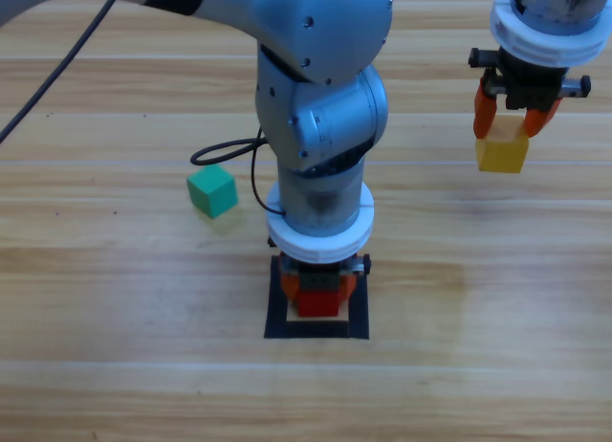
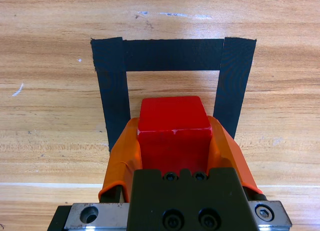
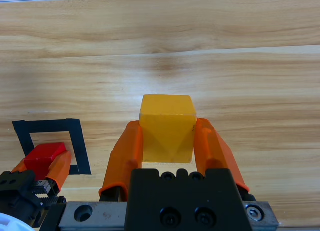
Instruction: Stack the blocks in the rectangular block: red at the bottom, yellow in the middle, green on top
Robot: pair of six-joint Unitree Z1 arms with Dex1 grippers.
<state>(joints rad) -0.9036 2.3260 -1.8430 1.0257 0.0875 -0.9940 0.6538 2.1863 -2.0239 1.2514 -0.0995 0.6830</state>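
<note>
On a wooden table (image 1: 115,385), the left gripper (image 1: 317,287) reaches into the black tape rectangle (image 1: 316,329), its orange jaws clamped on the red cube (image 2: 173,128) inside the outline. The right gripper (image 1: 511,124) hangs near the upper right, gripping the yellow cube (image 1: 502,152). The green cube (image 1: 211,190) sits alone left of the rectangle.

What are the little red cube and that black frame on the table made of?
Red cube: probably painted wood or plastic, going by its smooth, faintly glossy faces and softened edges. Black rectangle: matte tape stuck flat on the wooden table, its strips overlapping at the corners with slightly ragged ends.
</note>
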